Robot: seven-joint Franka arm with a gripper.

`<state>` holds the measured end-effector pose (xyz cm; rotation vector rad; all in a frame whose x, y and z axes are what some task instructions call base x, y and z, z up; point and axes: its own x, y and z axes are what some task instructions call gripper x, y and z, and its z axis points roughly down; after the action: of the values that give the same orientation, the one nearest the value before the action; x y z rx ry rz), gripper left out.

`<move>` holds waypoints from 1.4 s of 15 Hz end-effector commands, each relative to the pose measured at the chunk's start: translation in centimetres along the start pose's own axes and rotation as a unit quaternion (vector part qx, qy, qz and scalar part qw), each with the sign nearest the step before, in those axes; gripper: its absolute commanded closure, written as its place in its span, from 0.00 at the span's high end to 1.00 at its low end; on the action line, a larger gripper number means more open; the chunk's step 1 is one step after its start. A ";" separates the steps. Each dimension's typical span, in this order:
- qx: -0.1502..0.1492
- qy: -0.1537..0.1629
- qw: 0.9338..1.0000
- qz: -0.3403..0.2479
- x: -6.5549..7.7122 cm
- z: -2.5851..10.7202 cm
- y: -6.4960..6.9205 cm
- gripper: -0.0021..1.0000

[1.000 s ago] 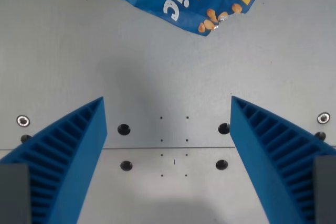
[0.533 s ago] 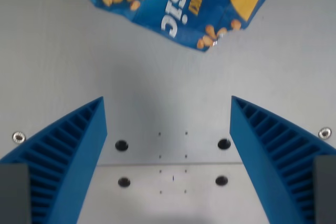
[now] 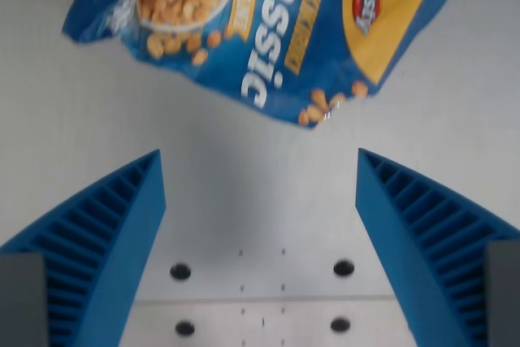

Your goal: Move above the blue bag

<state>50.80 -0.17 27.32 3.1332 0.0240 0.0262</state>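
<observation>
A blue snack bag (image 3: 260, 30) printed with peanuts, white lettering and a yellow patch lies flat on the grey table, filling the top of the wrist view and cut off by its upper edge. My gripper (image 3: 260, 160) is open, its two ribbed blue fingers (image 3: 106, 241) standing wide apart at the view's lower left and lower right. Nothing is between them. The bag's lower corner sits just beyond the fingertips, apart from them.
The grey table (image 3: 252, 193) has several small dark bolt holes (image 3: 180, 271) and a seam line near the bottom of the view, between the fingers.
The whole scene has slid down the picture, so the camera has moved toward the bag. More of the bag shows now. The fingers stay equally wide apart.
</observation>
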 end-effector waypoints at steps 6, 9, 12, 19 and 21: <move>0.010 -0.004 1.000 -0.007 3.4 2.6 1.0 1.00; 0.012 -0.003 1.000 -0.008 4.5 3.7 1.3 1.00; 0.015 0.000 1.000 -0.009 5.4 4.7 1.5 1.00; 0.018 0.001 1.000 -0.009 7.1 6.4 1.9 1.00; 0.018 0.001 1.000 -0.008 7.5 6.7 1.9 1.00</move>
<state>57.64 -1.75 20.79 3.1212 0.0237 0.0438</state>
